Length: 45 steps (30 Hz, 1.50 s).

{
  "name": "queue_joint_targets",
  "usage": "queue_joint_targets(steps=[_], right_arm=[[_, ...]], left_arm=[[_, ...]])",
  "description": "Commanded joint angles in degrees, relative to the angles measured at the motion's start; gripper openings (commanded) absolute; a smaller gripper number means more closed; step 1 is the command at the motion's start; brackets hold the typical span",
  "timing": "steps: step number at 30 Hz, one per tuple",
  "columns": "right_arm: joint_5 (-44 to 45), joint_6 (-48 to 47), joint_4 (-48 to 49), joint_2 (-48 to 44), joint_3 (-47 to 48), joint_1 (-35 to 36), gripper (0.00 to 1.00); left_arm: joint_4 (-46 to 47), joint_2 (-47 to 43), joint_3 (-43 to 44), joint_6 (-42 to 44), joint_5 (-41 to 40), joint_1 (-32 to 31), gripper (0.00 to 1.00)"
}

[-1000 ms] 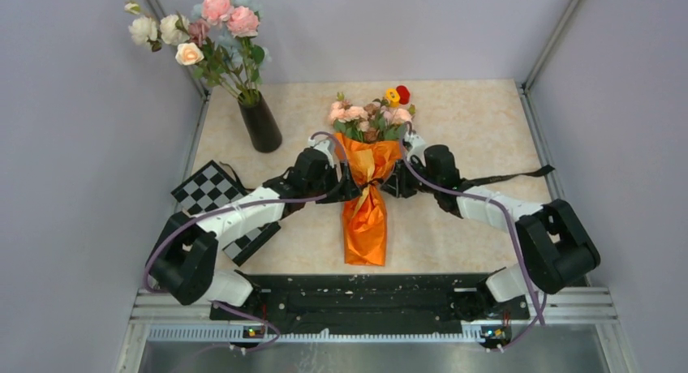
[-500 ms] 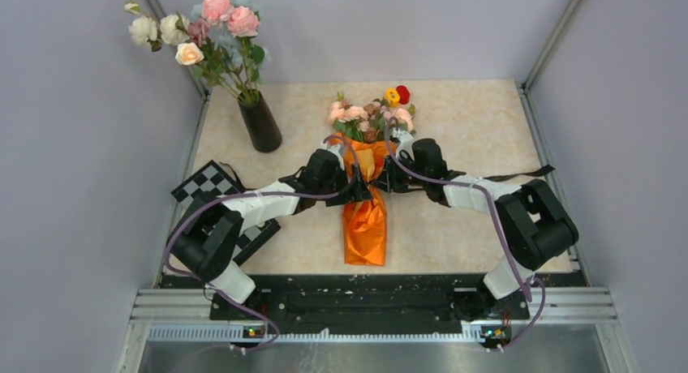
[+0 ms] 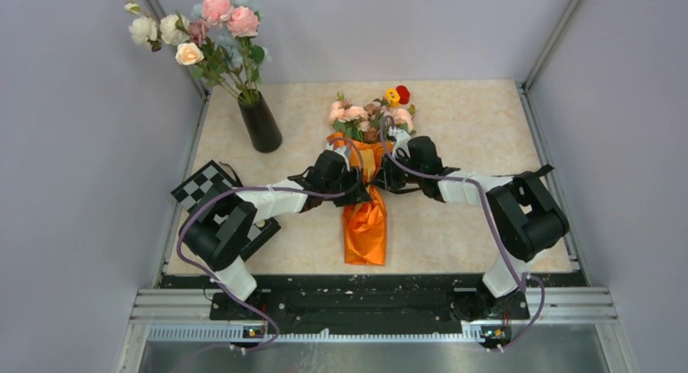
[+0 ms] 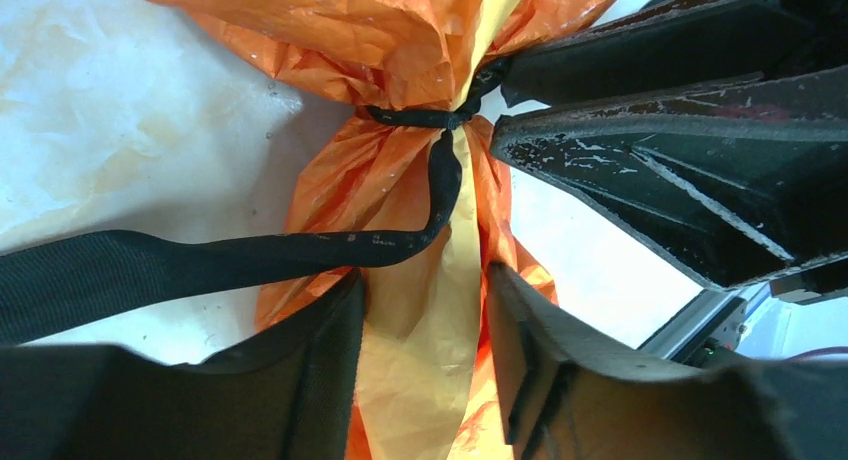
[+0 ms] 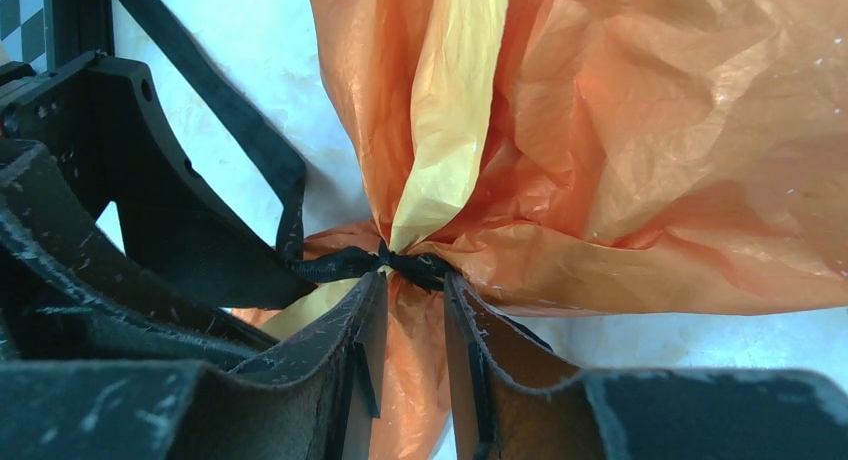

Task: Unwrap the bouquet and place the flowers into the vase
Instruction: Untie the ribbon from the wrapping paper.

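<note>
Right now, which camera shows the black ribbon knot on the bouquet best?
Right wrist: the knot is close, sharp and central. Left wrist shows it too, off-centre near the top. The top camera barely shows it.

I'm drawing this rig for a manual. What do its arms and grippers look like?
Both the left arm and right arm have white links between bulky black joint housings, each trailed by a looping purple cable. The left gripper and right gripper have flat black fingers, scuffed whitish. No lettering shows.
</note>
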Motion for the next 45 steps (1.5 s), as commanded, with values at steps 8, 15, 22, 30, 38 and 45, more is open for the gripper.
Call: queue_joint_targets(steps=[8,15,22,30,38,45], right_arm=[[-1.31,-2.19,2.41,1.82,2.81,0.67,0.3],[-2.26,-3.39,2.05,1.08,2.57,1.17,0.3],[-1.38,-3.54,1.21,2.35,3.56,1.63,0.29],[0.64,-4.3,0.26,4.11,4.26,2.41,0.28],[4.28,-3.19,1.22,4.39,3.62,2.78,0.08],[8.64,4.15,11.85,0.41,-2.74,2.81,0.0]], left_arm=[[-0.49,0.76,0.89,0.96,-1.81,-0.35,0.16],[-0.42,1.08,0.65,0.74,-1.99,-0.41,0.02],[-0.5,0.81,0.34,0.94,-2.21,-0.34,0.0],[-0.56,0.76,0.16,1.13,-2.3,-0.35,0.0],[-0.46,1.04,-0.03,1.03,-2.35,-0.35,0.0],[-0.24,0.56,-1.52,0.08,-3.3,-0.34,0.0]])
